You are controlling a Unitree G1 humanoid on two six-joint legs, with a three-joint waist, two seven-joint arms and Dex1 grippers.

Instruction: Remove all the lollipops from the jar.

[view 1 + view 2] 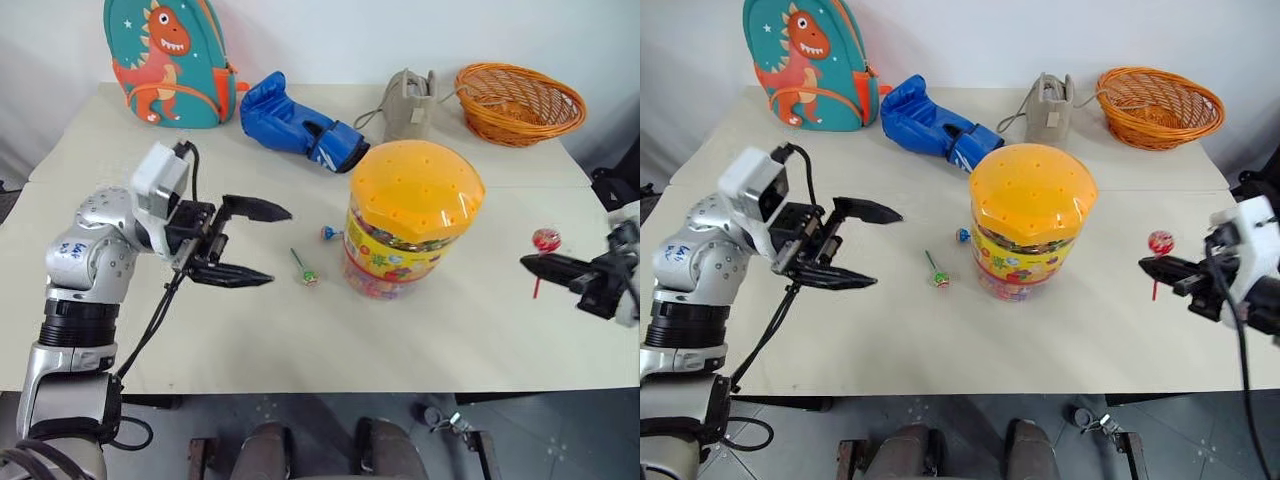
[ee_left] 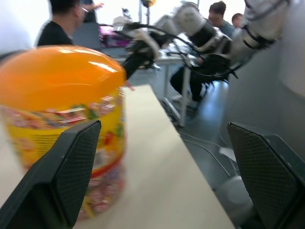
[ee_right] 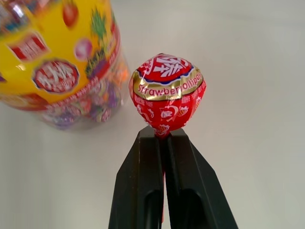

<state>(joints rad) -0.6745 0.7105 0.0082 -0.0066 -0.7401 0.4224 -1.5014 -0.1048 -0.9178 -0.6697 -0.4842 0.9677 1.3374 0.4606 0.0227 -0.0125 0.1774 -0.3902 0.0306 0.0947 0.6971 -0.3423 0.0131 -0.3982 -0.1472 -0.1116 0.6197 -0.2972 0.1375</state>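
Right gripper (image 1: 540,264) is seen in the left eye view clamped on the stick of the red lollipop (image 1: 546,239), held above the table (image 1: 300,330) well to the right of the jar (image 1: 412,220), candy ball up and stick hanging down below the jaws; it is judged to be carried off for set-down, clear of the jar. Left gripper (image 1: 262,243) is in motion left of the jar with jaws wide apart and nothing between them, likely kept ready to steady the jar. Green lollipop (image 1: 308,275) and blue lollipop (image 1: 328,233) are already laid on the table just left of the jar, so with the red one out the task is judged nearly done. Lid is on the jar. Backpack (image 1: 168,60), blue boxing glove (image 1: 295,125), small grey bag (image 1: 408,105) and wicker basket (image 1: 520,102) are left along the far edge, out of the way. Right eye view: same layout is shown. Left wrist view: the jar is seen close, between and beyond the spread fingers (image 2: 66,176), untouched; persons are seated in the background. Right wrist view: the red ball is seen sitting right at the closed fingertips, stick pinched between them, the jar beside and apart.
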